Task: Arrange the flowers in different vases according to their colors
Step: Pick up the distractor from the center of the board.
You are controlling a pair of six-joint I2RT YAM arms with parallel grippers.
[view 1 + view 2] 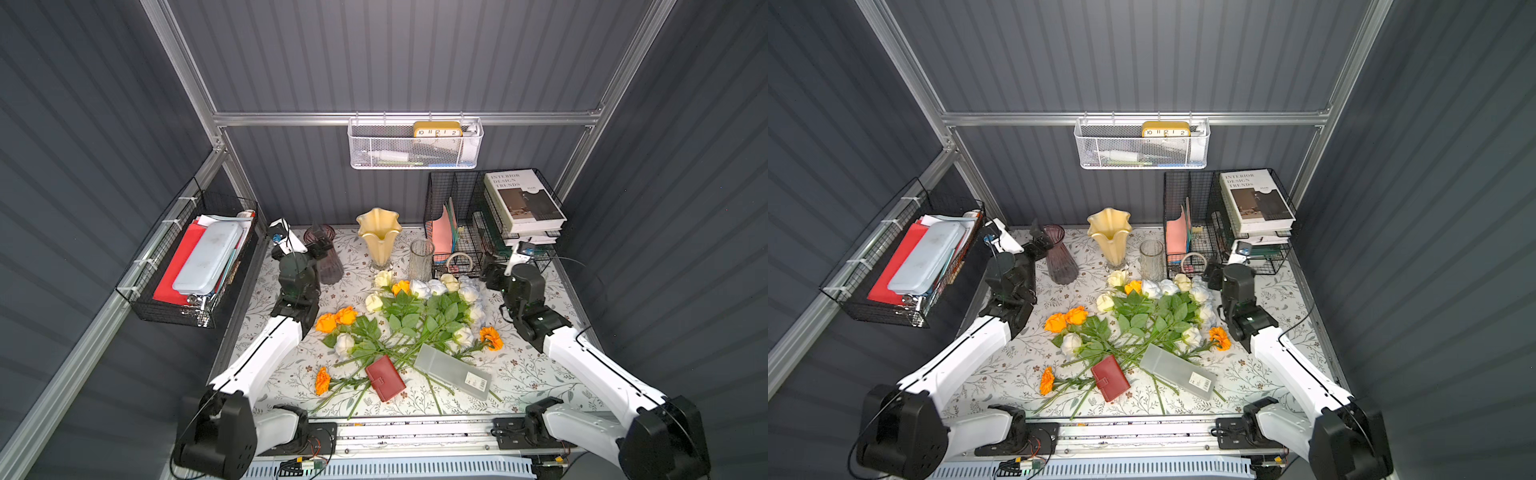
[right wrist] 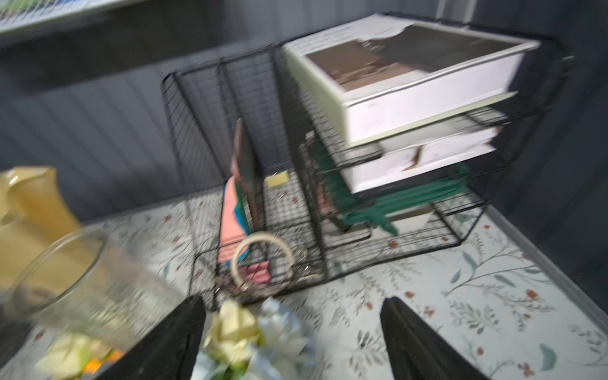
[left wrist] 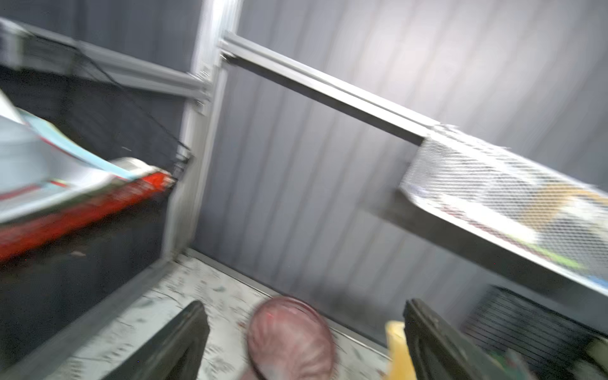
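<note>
Flowers (image 1: 409, 316): all lie in one tangled heap in the middle, none in a vase. I reckon pulling one stem drags its neighbours along.
Purple vase (image 1: 332, 270): it stands upright at back left, right by the left gripper (image 3: 304, 307). The jaws stand wide, and the rim shows between them in the wrist view. I cannot tell whether they touch. A knock from that arm could tip it (tall glass, by the look).
Yellow vase (image 1: 379, 237): back centre, upright, empty as far as I see.
Clear vase (image 1: 421, 259): it stands just behind the heads, near the right gripper (image 2: 294, 301), whose jaws are spread and empty. A sweep towards the heap may clip it.
Rack (image 1: 457, 199): back right, close behind the right wrist, so I have little room to back off.
Case (image 1: 453, 371): it lies across the stems and would hold them back.
Wallet (image 1: 385, 377): also on the stems, beside the case.
Tape (image 1: 459, 262): in the rack's front, out of my way.
</note>
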